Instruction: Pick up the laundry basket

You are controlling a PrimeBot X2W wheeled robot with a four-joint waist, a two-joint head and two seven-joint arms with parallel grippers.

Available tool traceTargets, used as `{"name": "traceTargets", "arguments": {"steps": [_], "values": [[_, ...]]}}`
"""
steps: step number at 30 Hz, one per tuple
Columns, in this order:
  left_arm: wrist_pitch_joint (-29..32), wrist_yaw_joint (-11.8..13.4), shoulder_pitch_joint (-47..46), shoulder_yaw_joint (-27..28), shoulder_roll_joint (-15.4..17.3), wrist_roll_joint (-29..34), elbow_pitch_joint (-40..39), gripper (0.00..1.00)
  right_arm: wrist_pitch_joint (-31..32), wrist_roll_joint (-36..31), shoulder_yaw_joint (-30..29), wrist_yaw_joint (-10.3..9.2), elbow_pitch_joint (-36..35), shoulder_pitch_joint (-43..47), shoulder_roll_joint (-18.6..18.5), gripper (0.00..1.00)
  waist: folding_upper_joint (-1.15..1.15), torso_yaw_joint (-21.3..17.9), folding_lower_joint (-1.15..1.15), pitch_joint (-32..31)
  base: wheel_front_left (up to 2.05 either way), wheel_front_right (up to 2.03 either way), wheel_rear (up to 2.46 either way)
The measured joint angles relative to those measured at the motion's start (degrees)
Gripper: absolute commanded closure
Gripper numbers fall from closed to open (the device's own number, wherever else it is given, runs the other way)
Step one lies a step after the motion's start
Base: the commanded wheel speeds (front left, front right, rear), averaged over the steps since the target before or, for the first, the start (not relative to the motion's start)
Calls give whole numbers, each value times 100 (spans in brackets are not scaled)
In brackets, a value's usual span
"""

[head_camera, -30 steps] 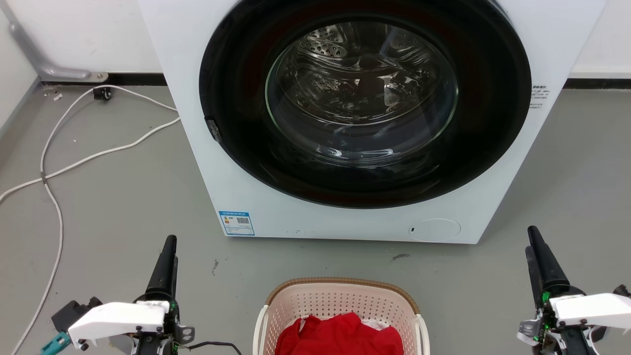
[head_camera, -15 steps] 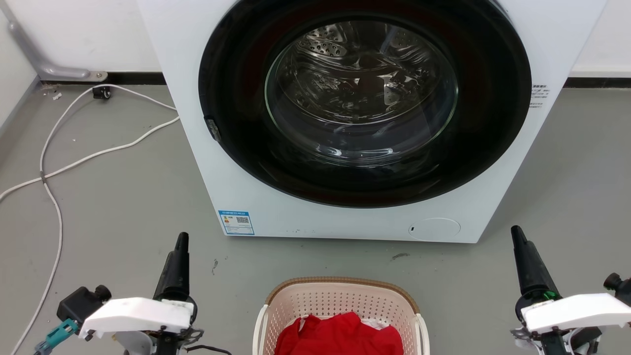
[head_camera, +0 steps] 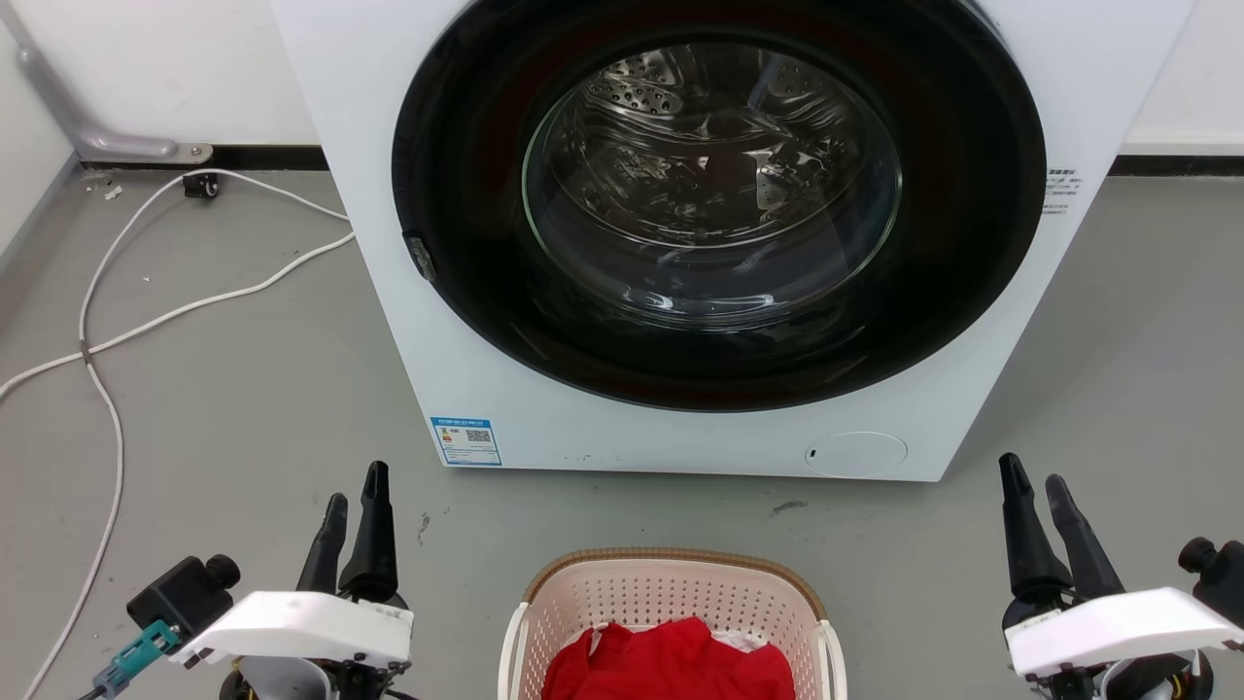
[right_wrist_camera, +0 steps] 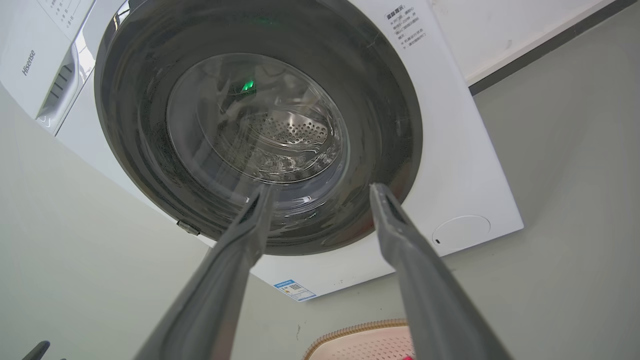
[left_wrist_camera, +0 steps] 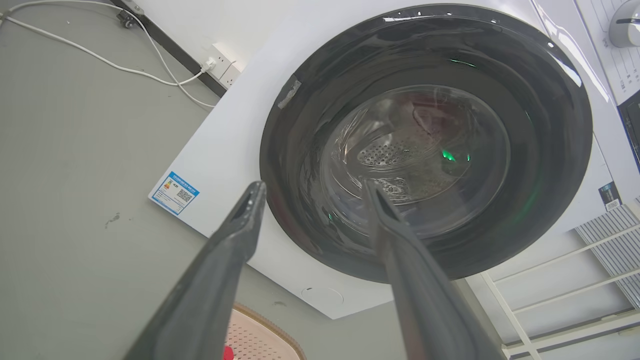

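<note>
The laundry basket (head_camera: 671,588), cream-pink and perforated with a brown woven rim and white side handles, stands on the floor at the bottom centre of the head view, holding red cloth (head_camera: 671,661). Its rim also peeks into the left wrist view (left_wrist_camera: 265,332) and the right wrist view (right_wrist_camera: 360,337). My left gripper (head_camera: 357,486) hovers left of the basket, open and empty, apart from it. To the basket's right, my right gripper (head_camera: 1032,472) is open too, with nothing between its fingers. Both point toward the washer.
A white front-loading washer (head_camera: 603,428) with a dark round door (head_camera: 719,204) stands just beyond the basket. White cables (head_camera: 107,331) trail over the grey floor at the left. A wall and a black skirting board run behind. A white rack (left_wrist_camera: 575,280) stands right of the washer.
Both wrists have rolled, so that each gripper now shows two spread fingers instead of one stacked outline. The left arm has shifted slightly right, the right slightly left. The basket has not moved.
</note>
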Motion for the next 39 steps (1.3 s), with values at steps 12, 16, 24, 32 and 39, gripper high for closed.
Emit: {"name": "traceTargets", "arguments": {"steps": [12, 16, 24, 32, 39], "values": [[-214, 55, 119, -68, 1, 890, -147, 0, -225, -973, 100, 0, -219, 163, -1, 0, 0, 11, 0, -14, 0, 0, 0], [-288, 76, 136, -105, 1, 1180, -178, 0, -288, -1280, 121, 0, -276, 211, -1, 0, 0, 14, 0, -21, 0, 0, 0], [-405, 136, 236, -170, 2, 1722, -227, 0, -415, -1902, 119, 0, -367, 313, -1, 0, 0, 17, 0, -31, 0, 0, 0], [-527, 172, 306, -216, 3, 2202, -261, 0, -536, -2488, 97, 0, -417, 377, -2, 0, 0, 19, 0, -39, 0, 0, 0], [-625, 229, 353, -248, 4, 2571, -230, 0, -636, -2913, 81, 1, -449, 425, -2, 0, 0, 17, 0, -40, 0, 0, 0]]}}
